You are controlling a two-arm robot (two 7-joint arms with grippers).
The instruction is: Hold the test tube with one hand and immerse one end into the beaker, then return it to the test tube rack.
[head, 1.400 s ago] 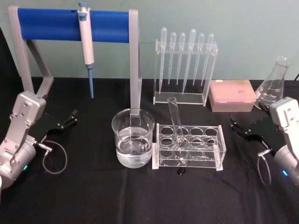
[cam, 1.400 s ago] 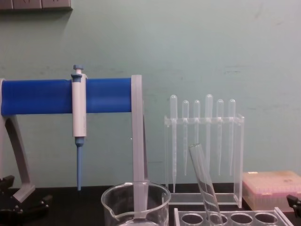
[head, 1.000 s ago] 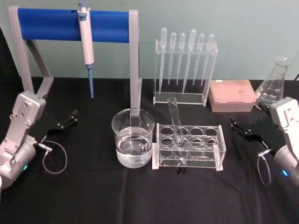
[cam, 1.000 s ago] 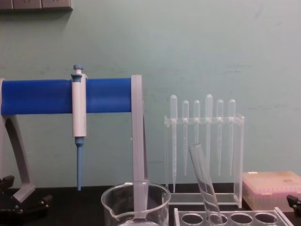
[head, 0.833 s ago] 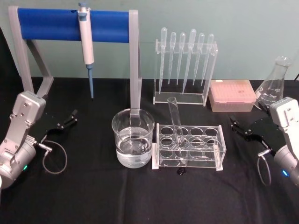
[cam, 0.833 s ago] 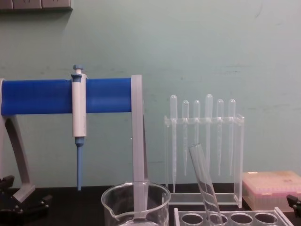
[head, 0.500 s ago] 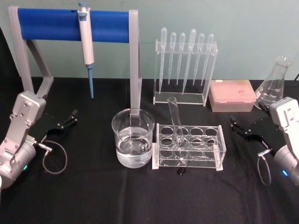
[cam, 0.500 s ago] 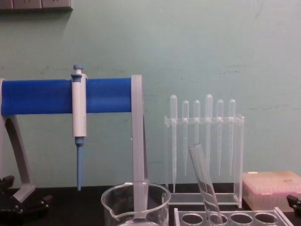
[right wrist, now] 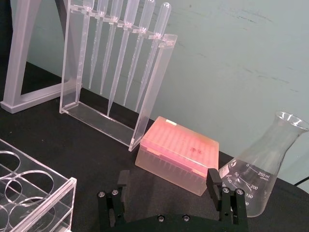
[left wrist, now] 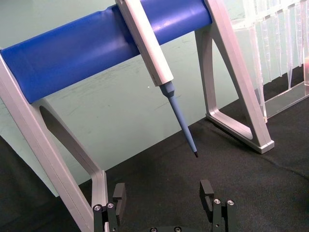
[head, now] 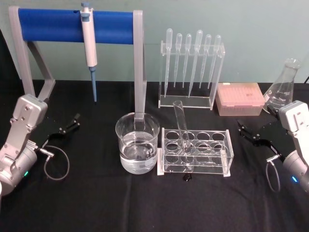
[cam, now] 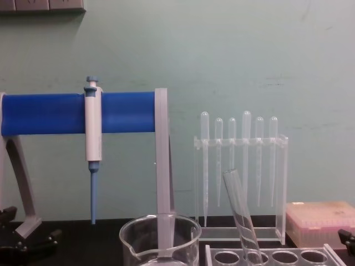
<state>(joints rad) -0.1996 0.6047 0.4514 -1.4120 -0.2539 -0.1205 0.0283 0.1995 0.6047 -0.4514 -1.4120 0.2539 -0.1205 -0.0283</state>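
The test tube (head: pixel 181 124) (cam: pixel 241 213) leans in a hole of the clear rack (head: pixel 195 151), open rim up. Just left of the rack stands the beaker (head: pixel 137 142) (cam: pixel 160 241), partly filled with clear liquid. My left gripper (head: pixel 66 126) (left wrist: pixel 163 193) rests open at the table's left side, far from the tube, with nothing between its fingers. My right gripper (head: pixel 250 133) (right wrist: pixel 169 186) sits open at the right side, to the right of the rack, also empty.
A blue-barred stand (head: pixel 75 25) holds a white-and-blue pipettor (head: pixel 89 42) at the back left. Behind the rack is a pipette stand (head: pixel 191 67) with several pipettes. A pink tip box (head: pixel 240 98) and a conical flask (head: pixel 282 87) sit at the back right.
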